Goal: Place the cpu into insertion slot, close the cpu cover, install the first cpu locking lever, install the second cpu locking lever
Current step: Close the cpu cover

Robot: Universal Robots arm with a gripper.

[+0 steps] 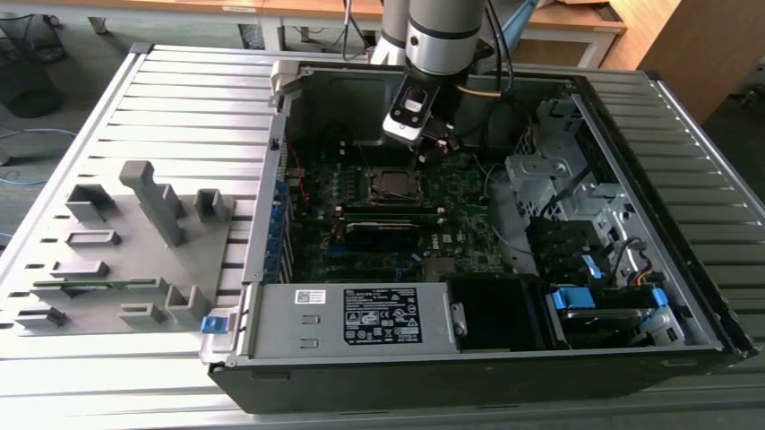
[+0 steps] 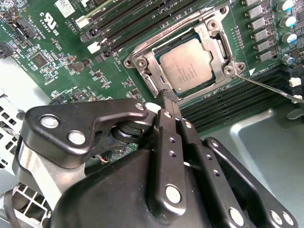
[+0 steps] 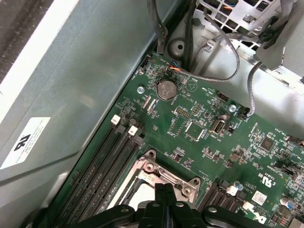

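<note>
- Gripper, second wrist view: two black fingers pressed together, with nothing visible between them.
- Its tips sit at the edge of the slot, just beside the metal rim. I cannot tell if they touch it.
- Cover lies flat, framing the cpu.
- Cpu sits in the slot, its silver top showing through the cover's opening.
- Lever, a thin rod, juts from the slot's corner across the black memory slots.
- First wrist view: a coin battery on the green board, beyond the slot.
- Exterior view: the arm reaches down into the open case. A grey rack stands to the exterior view's left.
</note>
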